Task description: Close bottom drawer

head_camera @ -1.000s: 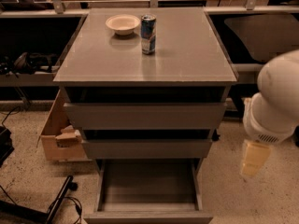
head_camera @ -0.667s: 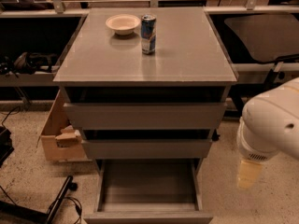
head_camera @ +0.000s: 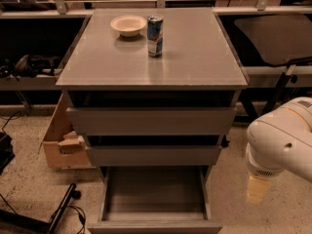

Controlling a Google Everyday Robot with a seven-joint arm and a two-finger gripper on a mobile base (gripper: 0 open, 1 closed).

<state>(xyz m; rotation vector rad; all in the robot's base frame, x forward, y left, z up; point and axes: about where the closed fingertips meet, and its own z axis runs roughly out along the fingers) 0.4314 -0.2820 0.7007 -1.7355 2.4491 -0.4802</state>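
The speckled floor (head_camera: 29, 184) runs under a grey cabinet (head_camera: 195, 57) with a bowl (head_camera: 128, 25) and a can (head_camera: 155, 35) on its top and a cardboard box (head_camera: 63, 147) tucked against its left side. The bottom drawer (head_camera: 153, 226) stands pulled far out toward me, its tray bare, below two drawer fronts that sit almost shut. The gripper (head_camera: 257, 190) hangs pointing down from the white arm (head_camera: 282, 140), to the right of the drawer and apart from it, touching nothing; whether it is open or closed I cannot tell. To do this well, I'd say it should come round in front of the low panel, meet it near the middle and push straight back, so the drawer doesn't skew. The panel's lower edge is cut off, and the runners are hidden.
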